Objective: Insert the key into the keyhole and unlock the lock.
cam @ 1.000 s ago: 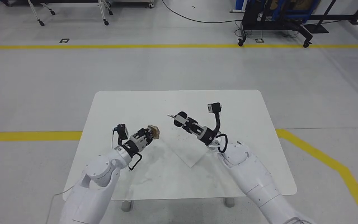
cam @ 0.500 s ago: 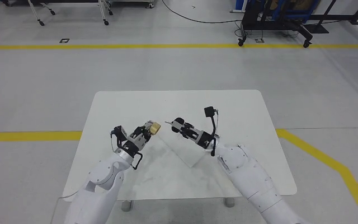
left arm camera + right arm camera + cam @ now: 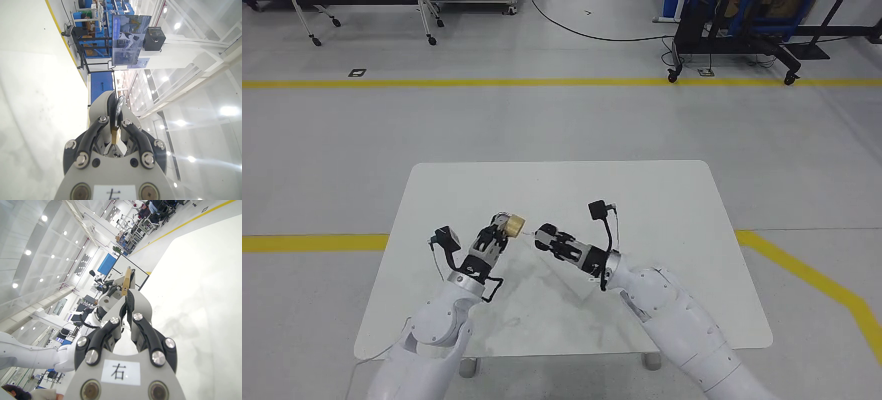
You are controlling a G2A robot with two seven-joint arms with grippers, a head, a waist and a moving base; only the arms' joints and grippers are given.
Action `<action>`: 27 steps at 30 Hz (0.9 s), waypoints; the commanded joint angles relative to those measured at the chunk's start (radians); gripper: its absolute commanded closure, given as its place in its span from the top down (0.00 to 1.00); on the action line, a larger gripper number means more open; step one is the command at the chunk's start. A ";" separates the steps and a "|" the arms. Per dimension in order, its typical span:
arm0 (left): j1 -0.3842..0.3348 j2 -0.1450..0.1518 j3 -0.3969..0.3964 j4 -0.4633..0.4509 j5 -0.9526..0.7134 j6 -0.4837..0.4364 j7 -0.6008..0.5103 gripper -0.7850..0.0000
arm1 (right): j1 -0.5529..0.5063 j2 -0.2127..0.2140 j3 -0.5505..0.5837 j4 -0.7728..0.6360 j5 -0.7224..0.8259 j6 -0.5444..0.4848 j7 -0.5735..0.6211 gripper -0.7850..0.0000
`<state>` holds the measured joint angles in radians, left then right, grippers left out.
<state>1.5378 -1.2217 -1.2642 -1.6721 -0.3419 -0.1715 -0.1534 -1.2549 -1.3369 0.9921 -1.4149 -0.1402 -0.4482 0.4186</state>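
Above the white table, a padlock and a key are held facing each other.
The left gripper is clenched on the brass padlock and holds it in the air, off the table surface. The right gripper is closed tightly on the key, whose thin blade points at the padlock and ends just beside it. Whether the tip is already inside the padlock, I cannot tell.
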 commanded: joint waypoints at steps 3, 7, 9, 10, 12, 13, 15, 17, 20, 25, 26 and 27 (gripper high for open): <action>-0.001 -0.002 -0.002 0.002 0.006 0.001 -0.003 0.00 | 0.002 -0.001 -0.002 -0.004 0.001 -0.004 -0.004 0.00; -0.003 -0.003 -0.003 0.004 0.023 -0.002 -0.008 0.00 | 0.000 -0.001 -0.003 -0.004 0.007 -0.007 -0.010 0.00; -0.003 -0.004 -0.002 0.005 0.021 -0.001 -0.015 0.00 | 0.001 -0.001 -0.003 -0.001 0.007 -0.005 -0.012 0.00; -0.005 -0.004 -0.003 0.006 0.019 -0.001 -0.019 0.00 | 0.003 -0.002 -0.005 0.001 0.005 -0.002 -0.013 0.00; -0.006 -0.004 -0.005 0.008 0.022 -0.004 -0.024 0.00 | 0.006 -0.003 -0.010 0.005 0.004 0.003 -0.017 0.00; -0.006 -0.005 -0.006 0.009 0.020 -0.005 -0.026 0.00 | 0.007 -0.004 -0.012 0.008 0.005 0.003 -0.018 0.00; -0.006 -0.006 -0.007 0.010 0.020 -0.007 -0.029 0.00 | 0.010 -0.005 -0.013 0.012 0.004 0.005 -0.025 0.00; -0.005 -0.007 -0.008 0.010 0.018 -0.009 -0.029 0.00 | 0.011 -0.006 -0.013 0.014 -0.001 0.005 -0.038 0.00; -0.005 -0.008 -0.014 0.012 0.014 -0.012 -0.028 0.00 | 0.010 -0.007 -0.009 0.015 0.004 -0.001 -0.055 0.00; 0.000 -0.010 -0.012 0.007 0.021 -0.016 -0.025 0.00 | 0.009 -0.008 -0.008 0.017 0.016 -0.001 -0.057 0.00; 0.001 -0.011 -0.010 0.006 0.024 -0.017 -0.025 0.00 | 0.010 -0.008 -0.009 0.019 0.017 0.001 -0.057 0.00; 0.002 -0.011 -0.008 0.005 0.026 -0.018 -0.023 0.00 | 0.012 -0.009 -0.011 0.020 0.020 0.002 -0.055 0.00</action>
<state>1.5384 -1.2322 -1.2746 -1.6662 -0.3186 -0.1886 -0.1781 -1.2449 -1.3451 0.9830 -1.3963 -0.1225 -0.4478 0.3617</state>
